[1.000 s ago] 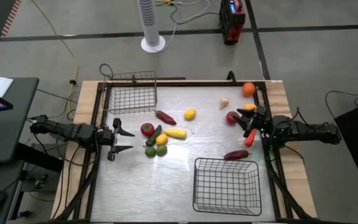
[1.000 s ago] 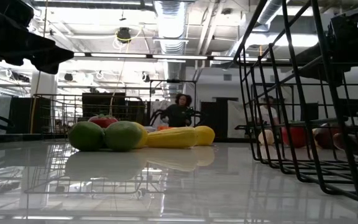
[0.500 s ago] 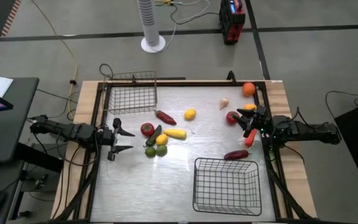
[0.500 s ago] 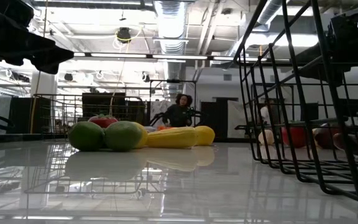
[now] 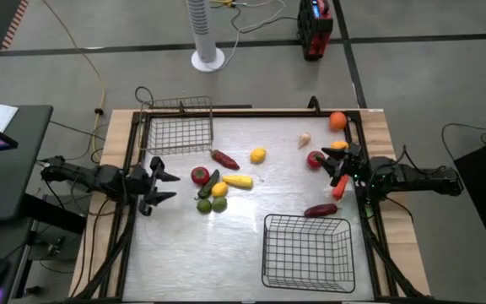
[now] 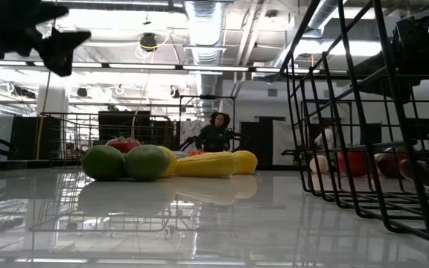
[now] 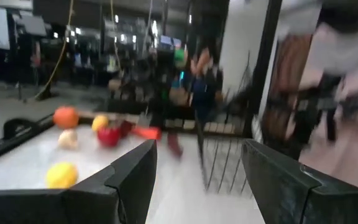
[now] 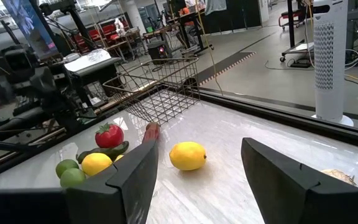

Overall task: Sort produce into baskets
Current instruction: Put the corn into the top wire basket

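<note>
Left gripper [image 5: 165, 187], fingers apart and empty, has the tomato [image 5: 200, 176] near at 3 o'clock; right gripper [image 5: 335, 170] also apart, empty.

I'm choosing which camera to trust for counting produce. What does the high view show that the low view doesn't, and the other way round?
Only the high view shows the whole layout: the grey wire basket at the far left, the orange and the maroon piece near the right gripper, and the left gripper, both with jaws open and empty.

Only the low view shows the room behind, with a person there.

Both show the two limes, the long yellow piece, the tomato and the black basket.
</note>
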You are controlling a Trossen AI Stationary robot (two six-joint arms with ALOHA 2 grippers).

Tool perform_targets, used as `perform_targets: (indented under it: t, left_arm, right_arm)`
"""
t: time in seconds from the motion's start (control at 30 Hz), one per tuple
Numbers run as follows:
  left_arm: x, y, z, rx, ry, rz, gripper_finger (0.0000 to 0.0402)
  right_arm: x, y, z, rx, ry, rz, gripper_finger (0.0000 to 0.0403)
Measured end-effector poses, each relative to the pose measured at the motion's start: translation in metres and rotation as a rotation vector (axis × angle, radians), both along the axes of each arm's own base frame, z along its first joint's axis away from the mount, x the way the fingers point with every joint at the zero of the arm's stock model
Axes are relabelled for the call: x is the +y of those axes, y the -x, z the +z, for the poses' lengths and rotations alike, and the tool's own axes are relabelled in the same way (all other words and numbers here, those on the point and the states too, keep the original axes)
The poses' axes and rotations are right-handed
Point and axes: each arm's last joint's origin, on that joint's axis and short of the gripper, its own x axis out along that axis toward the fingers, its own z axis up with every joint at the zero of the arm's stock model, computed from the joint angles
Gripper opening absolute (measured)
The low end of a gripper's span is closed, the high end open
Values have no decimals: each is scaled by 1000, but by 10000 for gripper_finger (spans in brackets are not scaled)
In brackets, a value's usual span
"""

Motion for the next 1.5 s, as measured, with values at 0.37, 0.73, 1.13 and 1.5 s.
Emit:
perform_targets:
  t: [0.37,0.73,1.13,1.5]
  left_arm:
    - [4,3,11,-106,85,88,223]
    - [7,3,10,-99,112,205,223]
    - [14,8,43,-273,137,405,223]
    - [12,-45,77,-34,68,474,223]
  right_arm:
    - [0,0,1,-15,-1,0,260]
    - [-3,0,11,-114,-1,-44,260]
    - [-4,-25,22,-104,90,130,260]
    - [-7,-112,20,191,29,209,260]
